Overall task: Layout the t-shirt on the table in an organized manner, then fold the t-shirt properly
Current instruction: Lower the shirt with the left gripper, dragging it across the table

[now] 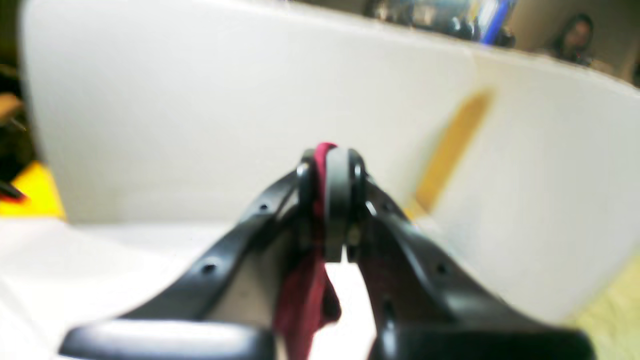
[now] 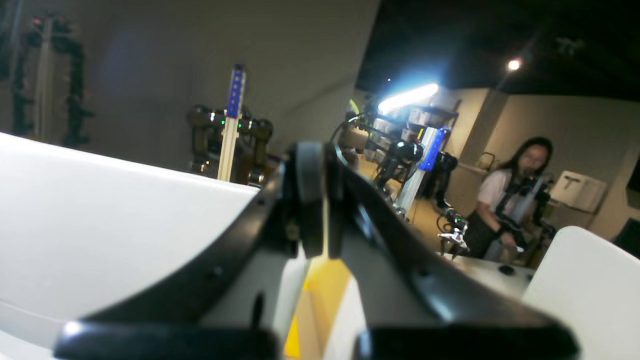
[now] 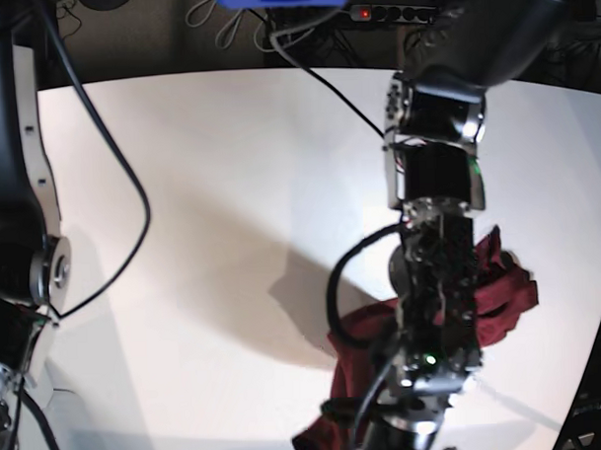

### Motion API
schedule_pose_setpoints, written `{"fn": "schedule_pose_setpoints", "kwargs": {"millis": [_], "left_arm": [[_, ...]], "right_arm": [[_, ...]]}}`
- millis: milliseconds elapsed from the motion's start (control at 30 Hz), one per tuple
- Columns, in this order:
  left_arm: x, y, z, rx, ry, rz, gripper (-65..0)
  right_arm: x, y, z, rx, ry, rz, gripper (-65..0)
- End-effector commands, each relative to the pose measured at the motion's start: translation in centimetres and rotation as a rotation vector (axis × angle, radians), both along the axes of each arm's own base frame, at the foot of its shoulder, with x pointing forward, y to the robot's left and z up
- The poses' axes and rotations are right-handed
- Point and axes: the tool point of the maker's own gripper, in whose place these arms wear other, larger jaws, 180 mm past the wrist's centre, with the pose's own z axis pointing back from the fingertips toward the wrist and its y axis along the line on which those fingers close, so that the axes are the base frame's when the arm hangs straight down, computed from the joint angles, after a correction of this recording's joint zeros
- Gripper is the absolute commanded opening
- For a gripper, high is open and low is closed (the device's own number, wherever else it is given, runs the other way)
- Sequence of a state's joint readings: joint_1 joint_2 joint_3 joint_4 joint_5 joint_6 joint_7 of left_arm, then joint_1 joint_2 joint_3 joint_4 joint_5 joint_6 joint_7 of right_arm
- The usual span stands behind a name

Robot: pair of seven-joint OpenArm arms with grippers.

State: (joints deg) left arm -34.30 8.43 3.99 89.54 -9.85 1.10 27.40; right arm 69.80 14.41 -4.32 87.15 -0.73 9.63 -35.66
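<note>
Left jaws pinching t-shirt [image 1: 320,170], bare white table [image 3: 201,189] beyond.

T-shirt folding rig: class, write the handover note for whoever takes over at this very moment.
Left gripper: shut on the maroon t-shirt, fabric pinched between its pads.
Right gripper: shut, nothing between its fingers, raised off the white table.
T-shirt: crumpled in a bunch beneath the left arm, at the table's near side in the base view; not spread out.
Done: a grip on the cloth only.
Left: lay the shirt flat and tidy, then fold it.
</note>
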Motion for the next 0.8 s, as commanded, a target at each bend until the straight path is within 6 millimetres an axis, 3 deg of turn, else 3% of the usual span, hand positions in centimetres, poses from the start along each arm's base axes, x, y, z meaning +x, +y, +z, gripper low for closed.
{"fn": "schedule_pose_setpoints", "kwargs": {"millis": [0, 300, 433, 533, 767], "left_arm": [[-0.3, -1.2, 0.9, -0.002, -0.033, -0.026, -64.8], [-4.0, -8.8, -10.3, 0.097, 0.148, -0.199, -64.8], [-6.3, -11.5, -15.9, 0.135, 0.243, -0.264, -64.5], [-8.1, -13.1, -18.3, 0.161, 0.291, -0.314, -64.0], [-12.7, -14.6, -23.4, 0.262, 0.367, -0.415, -41.7]], "right_arm": [[-1.5, -0.3, 2.4, -0.005, -0.081, -0.001, -65.0], [-2.1, 0.5, -1.5, -0.028, -0.052, 0.008, -65.0], [-2.6, -0.6, -4.0, 0.0, -0.029, -0.005, -64.8], [-2.9, -1.3, -5.6, 0.017, -0.011, -0.017, -59.4], [-3.1, -2.1, -11.7, 0.051, 0.089, -0.029, -44.8]]}}
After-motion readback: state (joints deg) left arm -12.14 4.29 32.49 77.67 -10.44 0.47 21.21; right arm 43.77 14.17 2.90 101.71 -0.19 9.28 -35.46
